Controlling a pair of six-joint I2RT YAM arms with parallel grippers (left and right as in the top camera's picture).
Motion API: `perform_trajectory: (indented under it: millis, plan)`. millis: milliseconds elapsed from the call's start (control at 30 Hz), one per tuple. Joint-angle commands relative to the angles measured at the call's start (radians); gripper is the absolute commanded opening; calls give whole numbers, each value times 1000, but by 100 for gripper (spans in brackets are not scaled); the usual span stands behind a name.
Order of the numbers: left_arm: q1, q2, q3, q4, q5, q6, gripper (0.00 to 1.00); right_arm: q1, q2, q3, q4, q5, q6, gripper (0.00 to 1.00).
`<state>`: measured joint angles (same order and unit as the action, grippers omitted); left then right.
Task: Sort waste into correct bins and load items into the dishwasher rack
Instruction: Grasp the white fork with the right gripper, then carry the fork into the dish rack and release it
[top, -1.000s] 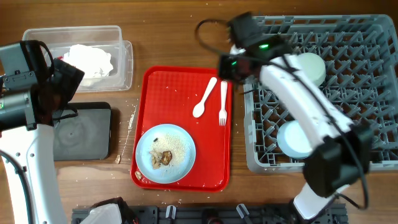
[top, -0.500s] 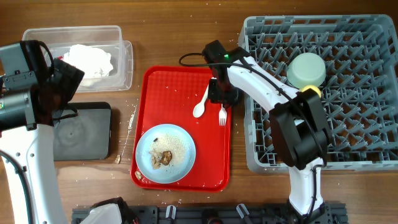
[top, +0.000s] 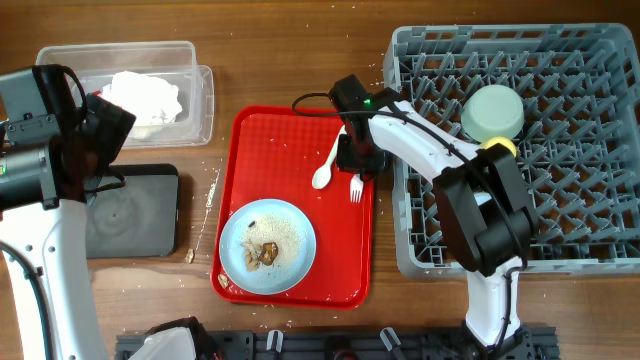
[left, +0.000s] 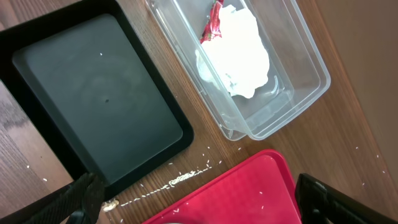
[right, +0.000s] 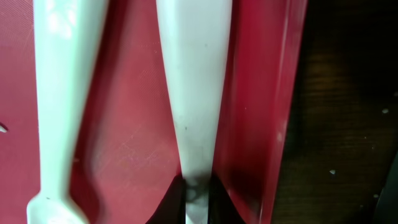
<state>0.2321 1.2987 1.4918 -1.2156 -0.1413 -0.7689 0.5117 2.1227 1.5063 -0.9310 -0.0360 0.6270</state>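
My right gripper (top: 358, 152) is down on the red tray, shut on the handle of the white plastic fork (right: 193, 93); its tines (top: 355, 187) show below the fingers (right: 198, 194). The white spoon (top: 324, 166) lies just left of it, also in the right wrist view (right: 59, 93). The light blue plate (top: 267, 247) holds brown scraps and crumbs. White napkins with a red wrapper (left: 239, 50) lie in the clear tub (top: 198, 95). The black tray (left: 93, 106) is empty. My left gripper (left: 199, 208) is open and empty high up by the black tray.
The grey rack (top: 560, 200) at the right holds a pale green bowl (top: 493, 112) and a small yellow cup (top: 501, 146); my right arm crosses its left side. The red tray (top: 255, 150) sits mid-table. Crumbs (left: 186, 179) lie on the wood beside it.
My right arm came down on the fork handle, and its fingers now grip it. The left arm has not moved.
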Motion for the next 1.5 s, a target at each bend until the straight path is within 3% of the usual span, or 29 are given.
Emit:
perform_trajectory:
  millis: [0,200,367,767,1133,1200,1300,1467]
  plan:
    - [6,-2,3,2,-9,-2,100,-12,30,60,-53,-12,2,4]
    - [6,-2,3,2,-9,-2,100,-101,-91,226,-146,-31,-94,4]
    - [6,-2,3,2,-9,-2,100,-239,-226,248,-142,-53,-245,4]
    - [6,-2,3,2,-9,-2,100,-504,-245,245,-33,-42,-576,4]
    - [6,-2,3,2,-9,-2,100,-518,-164,233,18,114,-600,6]
    - [6,-2,3,2,-9,-2,100,-518,-159,233,18,116,-599,10]
    - [6,-2,3,2,-9,-2,100,-518,-159,233,12,115,-597,29]
    - [6,-2,3,2,-9,-2,100,-518,-160,236,-20,105,-576,33]
